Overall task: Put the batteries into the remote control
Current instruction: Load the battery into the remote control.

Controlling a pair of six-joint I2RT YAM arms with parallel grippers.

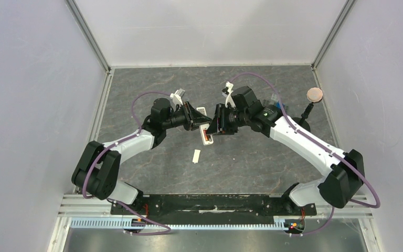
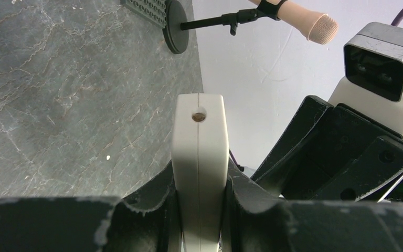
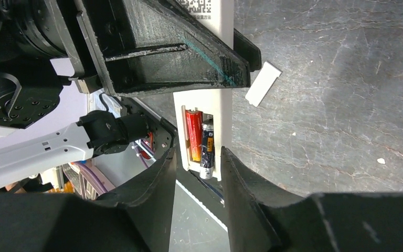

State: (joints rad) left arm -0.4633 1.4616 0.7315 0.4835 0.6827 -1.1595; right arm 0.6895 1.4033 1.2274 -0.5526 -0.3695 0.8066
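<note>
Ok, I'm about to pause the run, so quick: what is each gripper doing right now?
Left gripper: closed on the remote control.
Right gripper: open, holding nothing, by the batteries in the remote.

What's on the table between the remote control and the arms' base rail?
Just the small white cover piece, flat on the table, nearer the remote control than the base rail; the rest of that stretch is bare. The top view shows it.

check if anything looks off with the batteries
The dark battery sits shifted lengthwise from the red battery in the open bay of the remote control, its end seeming to overhang the edge, so it may not be fully seated.
</note>
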